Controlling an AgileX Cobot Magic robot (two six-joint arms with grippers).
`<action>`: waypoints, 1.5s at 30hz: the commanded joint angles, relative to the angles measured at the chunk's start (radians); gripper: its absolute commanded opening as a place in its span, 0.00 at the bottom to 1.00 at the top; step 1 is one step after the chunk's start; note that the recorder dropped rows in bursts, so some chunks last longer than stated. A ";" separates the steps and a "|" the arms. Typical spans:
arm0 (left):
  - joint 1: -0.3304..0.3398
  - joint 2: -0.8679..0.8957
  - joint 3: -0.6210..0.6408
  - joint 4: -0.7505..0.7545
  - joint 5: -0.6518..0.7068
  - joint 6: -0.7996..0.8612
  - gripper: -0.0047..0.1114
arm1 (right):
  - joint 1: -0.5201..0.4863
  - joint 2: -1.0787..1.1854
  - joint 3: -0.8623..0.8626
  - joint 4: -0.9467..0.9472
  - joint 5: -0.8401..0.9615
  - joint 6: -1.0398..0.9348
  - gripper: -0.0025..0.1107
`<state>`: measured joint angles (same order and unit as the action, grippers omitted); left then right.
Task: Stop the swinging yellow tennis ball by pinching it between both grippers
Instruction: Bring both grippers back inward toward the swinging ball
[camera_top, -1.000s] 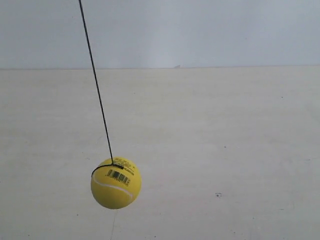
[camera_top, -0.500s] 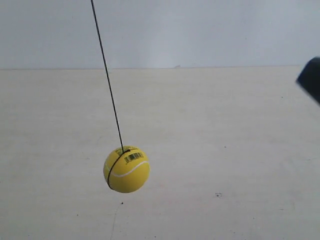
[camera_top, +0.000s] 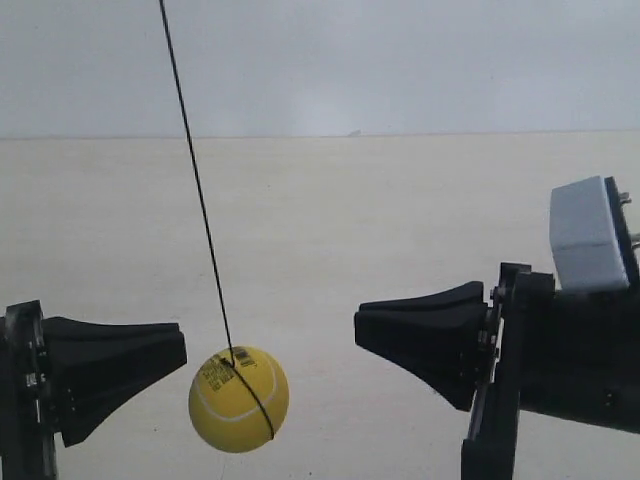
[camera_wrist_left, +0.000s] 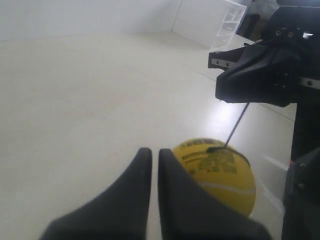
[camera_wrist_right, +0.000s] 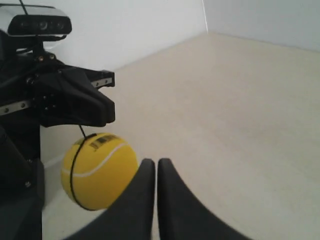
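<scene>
Status: pinch not yet made. The yellow tennis ball (camera_top: 238, 398) hangs on its black string (camera_top: 195, 180) above the pale floor (camera_top: 400, 220), low between the two arms. The string is tilted rather than plumb, so I judge the ball is not at rest.

Left gripper (camera_wrist_left: 150, 152): jaws drawn together to a thin slit, holding nothing. Its wrist view puts the ball just beside the tip and a little off to one side. In the exterior view its nose sits right at the ball's edge. I cannot tell whether they touch.

Right gripper (camera_wrist_right: 151, 162): jaws likewise nearly together, holding nothing. In the exterior view it is the arm carrying the light grey block (camera_top: 583, 235). A clear gap lies between its nose and the ball, and it looks slightly higher than the ball's middle.

Done: both arms stand on opposite sides of the ball, noses facing each other.

Left to do: in my judgement, lower the right arm a little and close the gap so both noses bear on the ball, then hold until the swing is checked.
</scene>
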<state>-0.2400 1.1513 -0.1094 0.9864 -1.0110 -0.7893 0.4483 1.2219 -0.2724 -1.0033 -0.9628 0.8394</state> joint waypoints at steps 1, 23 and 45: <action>-0.004 0.060 0.004 0.022 -0.035 0.073 0.08 | 0.003 0.026 0.000 -0.033 -0.028 -0.041 0.02; -0.006 0.067 0.004 0.028 -0.087 0.112 0.08 | 0.003 0.047 0.000 -0.026 -0.051 -0.039 0.02; -0.006 0.067 0.004 0.107 -0.087 0.056 0.08 | 0.159 0.116 0.000 0.039 -0.034 -0.081 0.02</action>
<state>-0.2400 1.2149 -0.1094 1.0715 -1.0833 -0.7198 0.5676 1.3375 -0.2724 -1.0336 -1.0205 0.8007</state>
